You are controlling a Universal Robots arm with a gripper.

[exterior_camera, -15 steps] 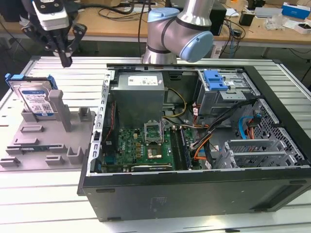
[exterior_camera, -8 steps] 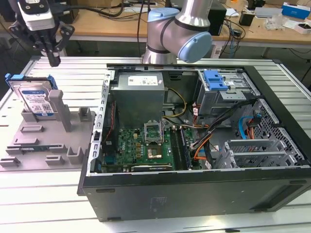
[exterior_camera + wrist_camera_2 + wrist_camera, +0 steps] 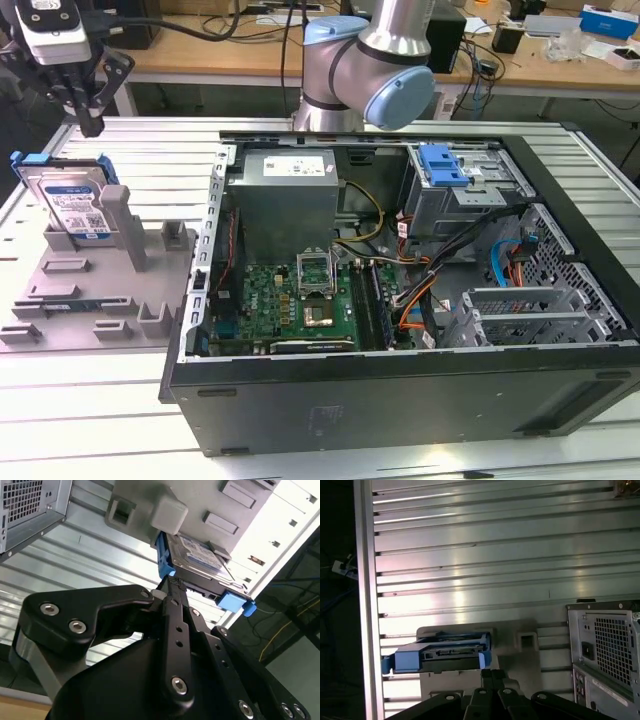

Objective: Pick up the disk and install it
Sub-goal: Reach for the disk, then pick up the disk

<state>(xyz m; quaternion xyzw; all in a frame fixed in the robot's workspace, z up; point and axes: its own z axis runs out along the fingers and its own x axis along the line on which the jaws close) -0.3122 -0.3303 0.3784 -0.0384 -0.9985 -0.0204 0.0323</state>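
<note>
The disk (image 3: 70,196), a silver hard drive with a white-and-blue label in a bright blue carrier, stands on edge in a grey holder (image 3: 100,290) at the exterior view's left. My gripper (image 3: 90,126) hangs just above and behind the disk's upper edge, apart from it, its black fingers closed together on nothing. In the second wrist view the gripper (image 3: 170,582) points at the disk (image 3: 200,555). In the first wrist view the gripper (image 3: 490,672) sits beside the disk (image 3: 440,655), which is seen edge-on.
An open computer case (image 3: 400,400) lies at the exterior view's right, with a grey power supply box (image 3: 285,200), a motherboard (image 3: 300,295) and a drive bay topped by a blue latch (image 3: 443,165). The arm's body (image 3: 370,70) stands behind it. The table is ribbed aluminium (image 3: 495,555).
</note>
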